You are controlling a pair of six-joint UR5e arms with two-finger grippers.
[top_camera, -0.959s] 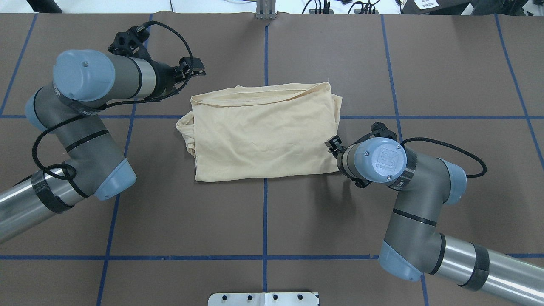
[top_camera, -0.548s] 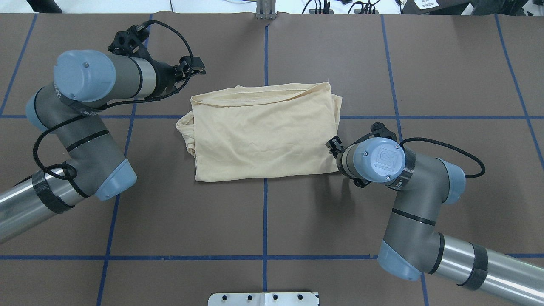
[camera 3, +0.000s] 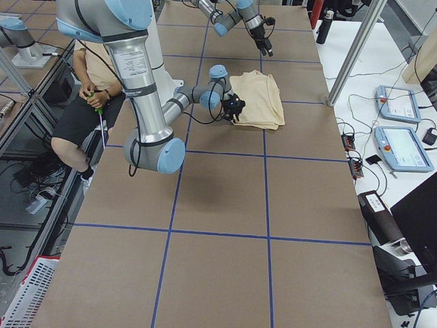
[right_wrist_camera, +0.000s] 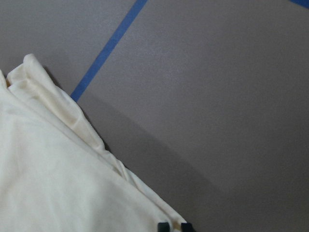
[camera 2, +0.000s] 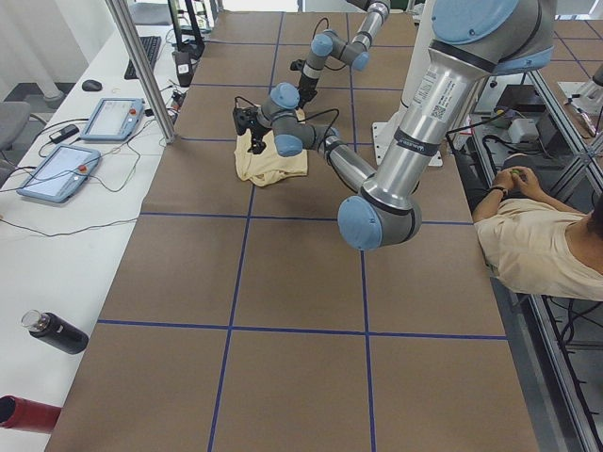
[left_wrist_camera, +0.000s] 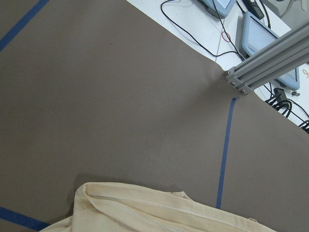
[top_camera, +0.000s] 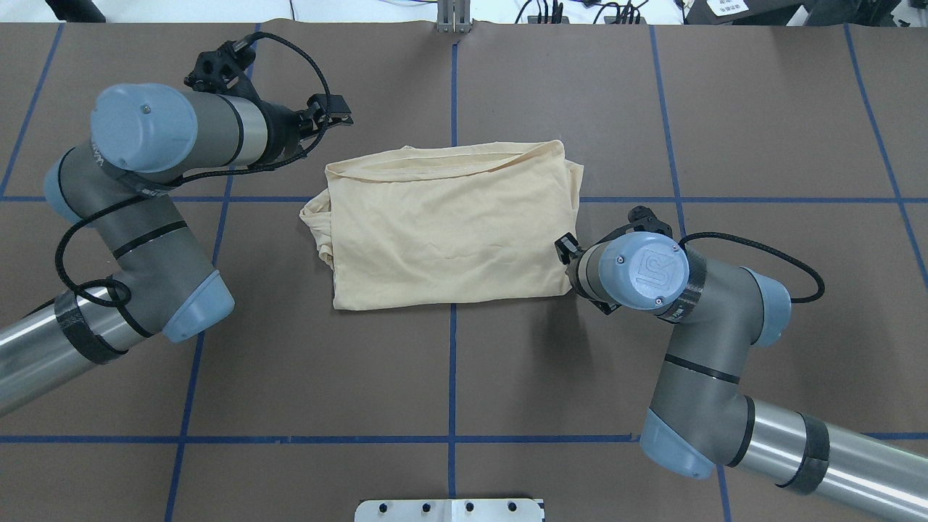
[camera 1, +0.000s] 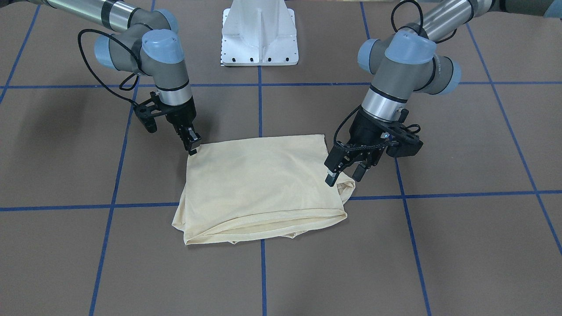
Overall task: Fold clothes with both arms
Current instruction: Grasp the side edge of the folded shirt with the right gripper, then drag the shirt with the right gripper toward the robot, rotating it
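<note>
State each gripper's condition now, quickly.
Left gripper: open, holding nothing.
Right gripper: shut at the T-shirt corner; whether it grips cannot be told.

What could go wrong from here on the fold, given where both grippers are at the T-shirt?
1. The right gripper is nearly shut at the very corner of the T-shirt. Whether it holds cloth is unclear, and so thin a bite may slip or take one layer only.
2. The left gripper hangs open above the bunched cloth jutting from the side edge. Closing there would catch only air, skewing the fold.
</note>
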